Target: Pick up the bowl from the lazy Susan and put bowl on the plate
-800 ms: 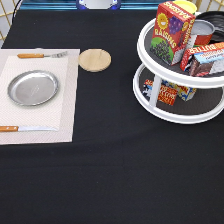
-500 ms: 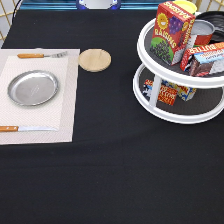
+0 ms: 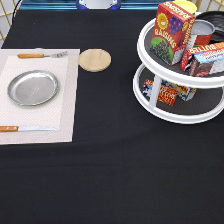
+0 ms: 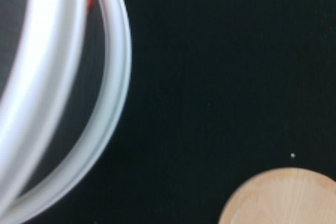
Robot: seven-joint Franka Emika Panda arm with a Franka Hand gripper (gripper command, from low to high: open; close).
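Bare black tablecloth (image 3: 110, 175) along the exterior view's bottom. Left: round shiny silver metal plate (image 3: 32, 88), empty, on pale placemat (image 3: 65, 100). Round light wooden coaster (image 3: 95, 59) beyond. Right: two-tier white lazy Susan (image 3: 170, 112); glossy black bowl (image 3: 216, 20) at its top tier's far edge. Gripper out of view; pincer state cannot be told.

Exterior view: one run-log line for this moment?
gripper: not in view | bowl: on lazy Susan top tier, partly visible | plate: bare, on placemat
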